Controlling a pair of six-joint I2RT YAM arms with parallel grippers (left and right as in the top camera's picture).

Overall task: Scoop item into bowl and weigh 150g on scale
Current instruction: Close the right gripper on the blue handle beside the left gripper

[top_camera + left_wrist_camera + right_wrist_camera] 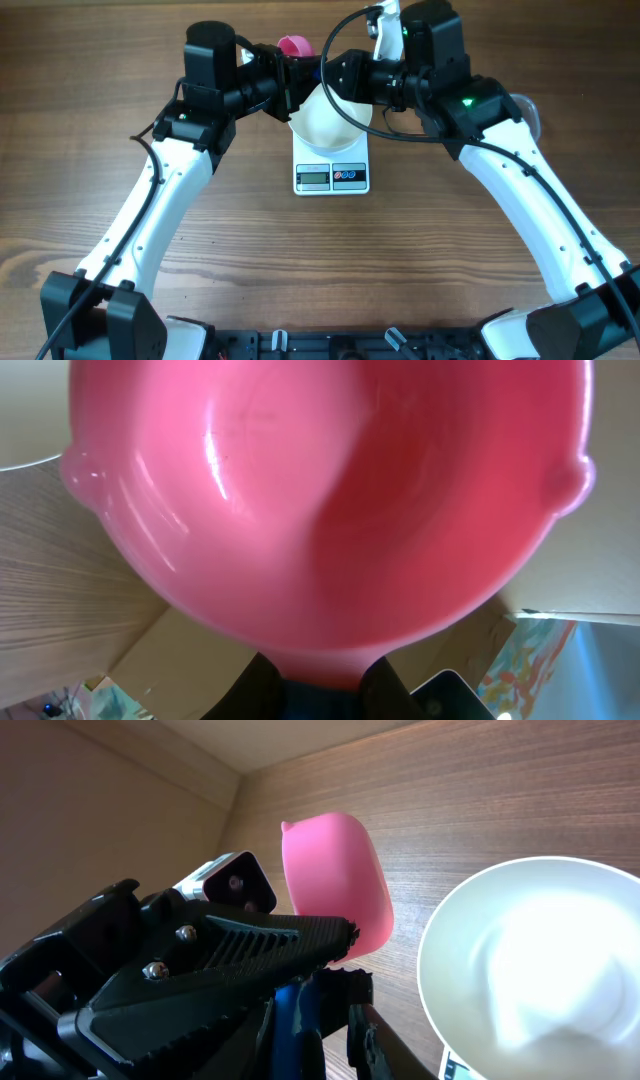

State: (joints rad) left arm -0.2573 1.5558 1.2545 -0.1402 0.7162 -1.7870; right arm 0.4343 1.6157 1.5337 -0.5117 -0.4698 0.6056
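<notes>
Beside the bowl [325, 122], the left pincer [320, 690] grips a pink scoop [320, 490].

The bowl [325, 122] covers scale [332, 178]; pink scoop [320, 490] cropped by edges

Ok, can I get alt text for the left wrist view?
A pink scoop fills nearly the whole frame and looks empty. Its handle sits gripped in the left end effector at the bottom edge.

The bowl [325, 125] sits on the scale [332, 177], mid-tabletop [330, 260]. Behind it, the scoop [295, 45] is in the left hand [288, 78]; the right hand [338, 75] is at the bowl's right rear.
</notes>
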